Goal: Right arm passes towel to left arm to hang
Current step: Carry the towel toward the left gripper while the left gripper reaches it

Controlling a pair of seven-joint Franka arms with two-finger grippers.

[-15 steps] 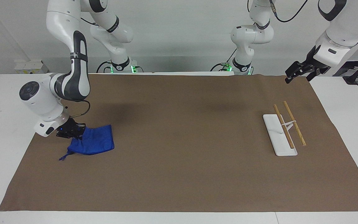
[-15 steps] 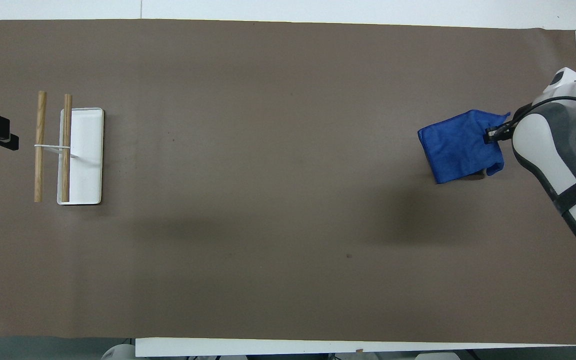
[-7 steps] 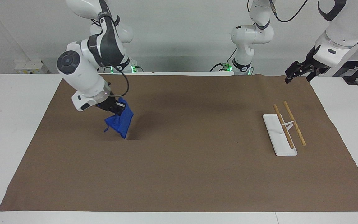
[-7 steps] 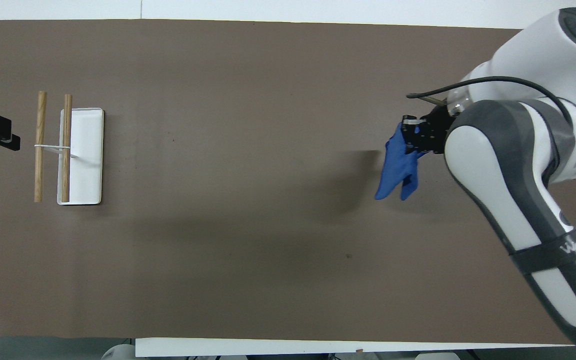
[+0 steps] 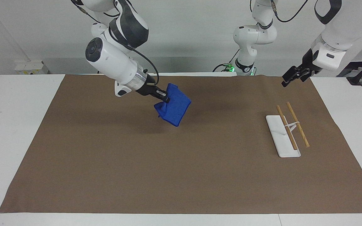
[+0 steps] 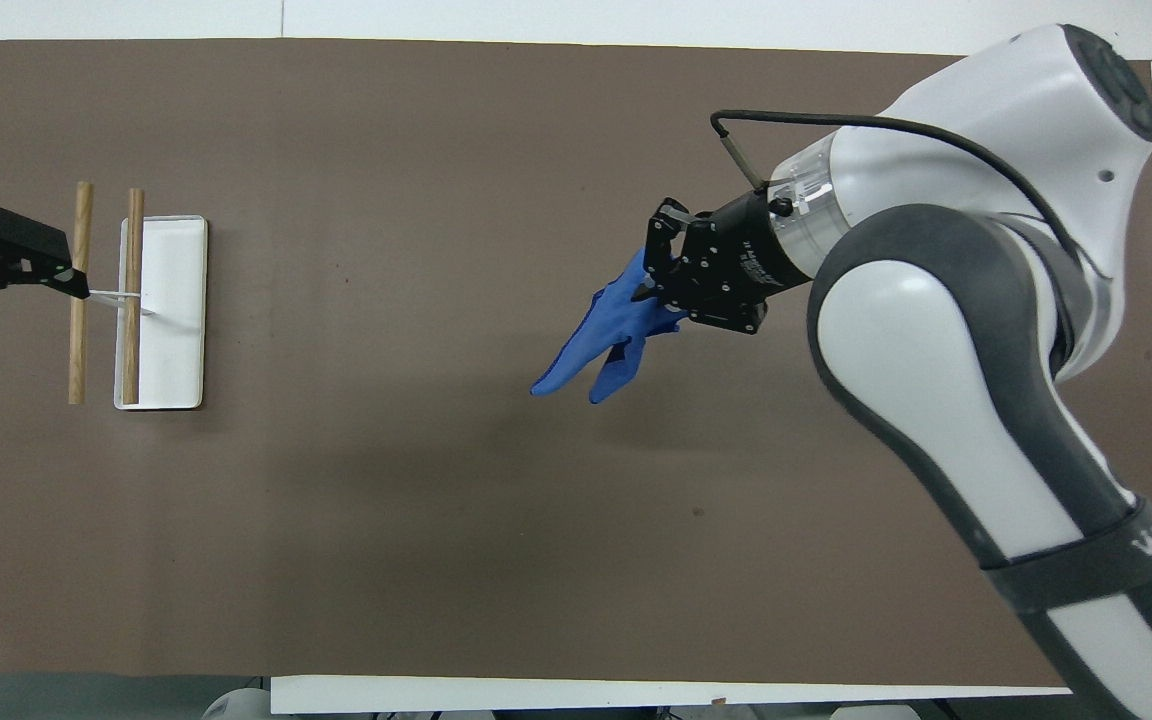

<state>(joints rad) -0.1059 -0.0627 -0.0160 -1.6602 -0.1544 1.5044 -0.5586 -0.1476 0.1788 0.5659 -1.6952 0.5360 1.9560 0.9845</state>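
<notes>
Now mid-carry, by the look of it. Right gripper (image 5: pixel 165 98) up in the air over the middle of the brown mat (image 5: pixel 181 175), jaws clamped on one bunched upper edge of the towel (image 5: pixel 173 108). Towel clear of the table (image 5: pixel 11 131), hanging slack from the pinch, its free length trailing down and away from the jaws toward the left arm's end of the table; in the overhead view seen nearly edge-on, as two drooping folds. String tag not made out. Left gripper (image 5: pixel 289 78) aloft at its own end, over the mat about midway between its near and far edges and close to the rack (image 5: pixel 286 135), well apart from the towel. Jaws of left gripper apparently spread, two dark prongs diverging in the overhead view. Rack: white base with two wooden bars side by side, bars running nearer-to-farther from the robots, nothing on them. Judgement: handover not yet begun, hanging not yet begun. Key relation for the coming move: free hanging edge of cloth already on the side facing the left gripper, right jaws on the opposite edge, so room for a second pinch without jaws meeting. Wide gap yet to close between the two grippers. Risk: limp cloth swinging or folding as grasped.
</notes>
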